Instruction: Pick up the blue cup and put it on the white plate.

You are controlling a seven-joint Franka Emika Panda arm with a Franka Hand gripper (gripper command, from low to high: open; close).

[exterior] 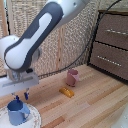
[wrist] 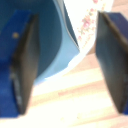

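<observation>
The blue cup is sitting on the white plate, right under the gripper. Its fingers are only partly open, holding nothing.

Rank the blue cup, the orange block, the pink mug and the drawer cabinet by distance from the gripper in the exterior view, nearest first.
1. blue cup, directly under the gripper, on the white plate.
2. orange block, mid-floor, toward the exterior view's right.
3. pink mug, just behind it.
4. drawer cabinet, far right.
</observation>
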